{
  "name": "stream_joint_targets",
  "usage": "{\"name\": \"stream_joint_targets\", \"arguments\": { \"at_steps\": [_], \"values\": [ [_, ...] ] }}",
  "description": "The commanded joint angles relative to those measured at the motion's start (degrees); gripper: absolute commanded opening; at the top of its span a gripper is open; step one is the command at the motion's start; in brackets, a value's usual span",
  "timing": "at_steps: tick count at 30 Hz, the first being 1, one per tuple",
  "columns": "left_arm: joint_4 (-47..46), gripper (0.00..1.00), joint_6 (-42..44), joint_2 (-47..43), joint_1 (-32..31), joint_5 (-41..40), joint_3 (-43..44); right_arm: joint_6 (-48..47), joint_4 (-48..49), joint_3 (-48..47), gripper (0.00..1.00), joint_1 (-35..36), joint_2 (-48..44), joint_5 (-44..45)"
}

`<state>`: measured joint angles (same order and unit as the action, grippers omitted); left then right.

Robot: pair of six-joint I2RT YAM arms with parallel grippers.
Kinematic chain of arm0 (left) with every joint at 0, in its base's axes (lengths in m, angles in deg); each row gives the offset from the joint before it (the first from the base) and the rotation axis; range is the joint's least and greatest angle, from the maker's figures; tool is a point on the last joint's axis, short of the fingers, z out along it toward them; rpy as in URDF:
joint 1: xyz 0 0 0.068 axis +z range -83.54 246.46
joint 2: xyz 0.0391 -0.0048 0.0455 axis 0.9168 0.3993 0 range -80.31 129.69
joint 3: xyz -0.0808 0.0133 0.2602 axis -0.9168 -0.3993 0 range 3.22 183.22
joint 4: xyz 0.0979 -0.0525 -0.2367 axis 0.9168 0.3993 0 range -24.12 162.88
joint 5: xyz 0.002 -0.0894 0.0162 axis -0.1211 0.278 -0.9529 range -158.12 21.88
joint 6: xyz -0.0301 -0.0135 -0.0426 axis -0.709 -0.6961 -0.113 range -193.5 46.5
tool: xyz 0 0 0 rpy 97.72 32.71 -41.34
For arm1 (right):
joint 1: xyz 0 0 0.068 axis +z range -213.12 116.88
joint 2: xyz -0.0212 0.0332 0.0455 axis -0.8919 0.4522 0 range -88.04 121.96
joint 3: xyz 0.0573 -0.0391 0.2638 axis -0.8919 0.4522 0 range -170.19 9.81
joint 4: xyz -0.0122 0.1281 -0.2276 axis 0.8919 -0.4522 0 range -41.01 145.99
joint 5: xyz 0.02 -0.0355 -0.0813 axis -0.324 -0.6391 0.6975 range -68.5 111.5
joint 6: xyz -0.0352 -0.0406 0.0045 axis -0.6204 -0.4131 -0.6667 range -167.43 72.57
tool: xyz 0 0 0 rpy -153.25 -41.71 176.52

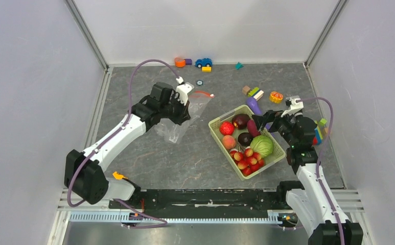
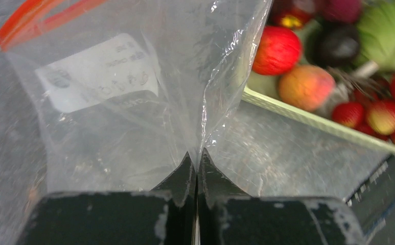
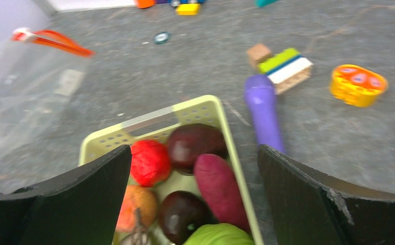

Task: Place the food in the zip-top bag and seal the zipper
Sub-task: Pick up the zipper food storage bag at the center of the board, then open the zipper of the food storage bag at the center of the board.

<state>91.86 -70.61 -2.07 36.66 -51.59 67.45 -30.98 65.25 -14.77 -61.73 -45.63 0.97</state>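
The clear zip-top bag (image 1: 177,127) hangs crumpled left of the basket, its red-orange zipper (image 1: 203,94) at the far end. My left gripper (image 1: 184,113) is shut on a fold of the bag (image 2: 134,102), fingertips together (image 2: 196,155); the zipper (image 2: 37,18) shows at upper left. The food lies in the pale green basket (image 1: 226,113): a red strawberry (image 1: 226,128), dark plums (image 1: 240,120), a peach (image 1: 228,141), a green cabbage (image 1: 261,145) and several small apples (image 1: 249,161). My right gripper (image 1: 264,121) hovers open over the basket's far end (image 3: 195,150), holding nothing.
A purple toy (image 1: 255,105), stacked blocks (image 1: 255,93) and an orange-yellow piece (image 1: 276,97) lie just beyond the basket. A blue toy car (image 1: 203,62) and more blocks (image 1: 180,62) sit at the back wall. Coloured blocks (image 1: 320,130) stand by my right wrist.
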Motion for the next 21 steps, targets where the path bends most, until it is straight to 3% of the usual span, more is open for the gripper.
{"name": "stream_joint_targets", "arguments": {
  "at_steps": [1,6,12,17,21],
  "values": [
    [0.3,0.03,10.4,-3.3,-0.2,16.4,-3.0,6.3,7.9,-2.0,0.98,0.0,2.3,-15.8],
    [-1.8,0.10,13.7,-8.3,-4.6,22.4,-7.1,14.5,11.3,-3.3,0.98,0.5,8.9,-22.1],
    [-3.7,0.10,16.3,-13.6,-10.4,21.6,-11.6,7.2,-6.5,-14.2,0.98,7.7,17.5,-14.4],
    [-3.3,0.09,17.0,-16.2,-12.5,20.5,-13.2,10.3,-9.7,-18.5,0.98,9.3,22.4,-14.2],
    [-3.2,0.09,18.1,-18.5,-14.3,19.8,-14.2,6.8,-20.8,-24.7,0.98,11.7,27.1,-12.0]
  ]
}}
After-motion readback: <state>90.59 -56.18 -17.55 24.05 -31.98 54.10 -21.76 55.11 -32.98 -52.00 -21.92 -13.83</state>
